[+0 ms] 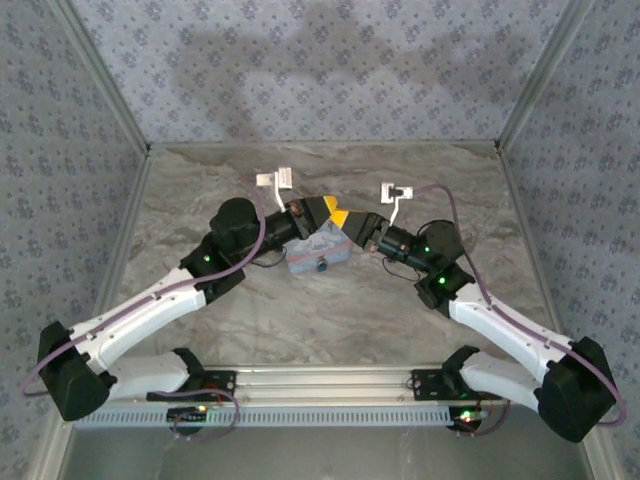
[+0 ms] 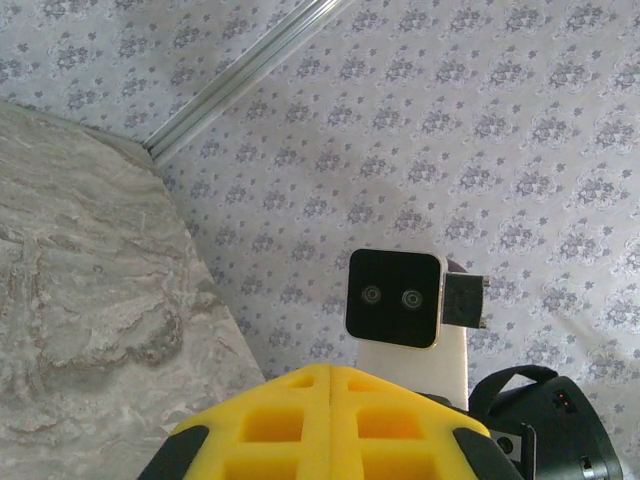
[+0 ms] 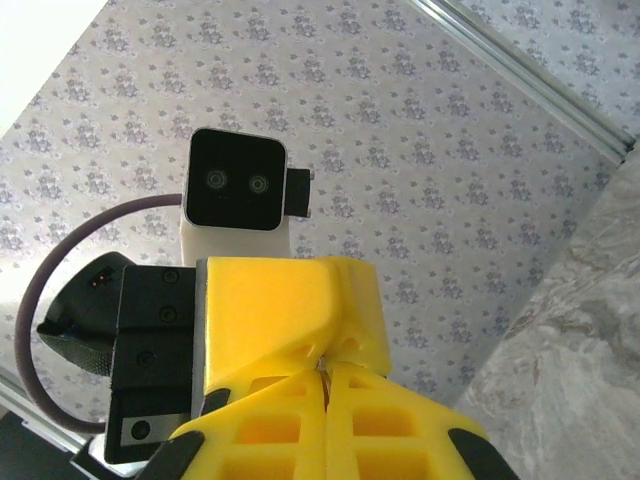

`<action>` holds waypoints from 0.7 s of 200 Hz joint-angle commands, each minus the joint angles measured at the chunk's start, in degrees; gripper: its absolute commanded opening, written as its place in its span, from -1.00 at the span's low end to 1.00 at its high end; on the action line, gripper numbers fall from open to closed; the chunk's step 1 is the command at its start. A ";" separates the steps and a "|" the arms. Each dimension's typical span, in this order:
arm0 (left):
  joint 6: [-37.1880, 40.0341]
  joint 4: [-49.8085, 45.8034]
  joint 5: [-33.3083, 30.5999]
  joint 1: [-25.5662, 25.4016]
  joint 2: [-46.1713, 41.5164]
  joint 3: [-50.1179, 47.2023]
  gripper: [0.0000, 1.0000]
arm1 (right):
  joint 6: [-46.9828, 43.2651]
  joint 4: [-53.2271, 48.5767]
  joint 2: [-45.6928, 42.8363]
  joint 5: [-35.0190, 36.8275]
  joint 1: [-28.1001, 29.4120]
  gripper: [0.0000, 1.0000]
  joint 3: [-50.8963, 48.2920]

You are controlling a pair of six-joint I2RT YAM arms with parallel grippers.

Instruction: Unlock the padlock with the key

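Observation:
The small pale blue tin (image 1: 312, 252) lies on the marble table between the two arms. The padlock (image 1: 321, 267), a tiny dark blue piece, sits on its near side. High above the tin, my left gripper (image 1: 330, 202) and right gripper (image 1: 352, 224) meet tip to tip. In the right wrist view my right gripper (image 3: 330, 375) is shut, and a thin brass-coloured sliver, the key (image 3: 323, 384), shows in the seam between its fingers. The left arm's yellow fingers (image 3: 290, 305) press against its tip. In the left wrist view my left gripper (image 2: 330, 372) is shut, with nothing visible between the fingers.
Patterned walls enclose the marble table (image 1: 330, 320) on three sides. An aluminium rail (image 1: 320, 380) runs along the near edge between the arm bases. The right arm's wrist camera (image 2: 395, 297) faces the left one at close range.

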 commanded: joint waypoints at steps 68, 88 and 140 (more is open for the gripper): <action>0.27 -0.69 -1.47 -0.55 -4.14 -1.73 -0.24 | -4.23 -4.53 -3.69 -0.67 -1.51 -1.00 2.70; 0.77 -2.69 -1.29 -0.54 -4.51 -0.91 0.06 | -5.69 -7.34 -4.03 -2.61 -1.52 -1.00 3.67; 0.67 -8.11 5.85 2.22 -3.91 2.83 0.01 | -10.30 -16.94 -5.50 -8.36 -1.77 -1.00 7.03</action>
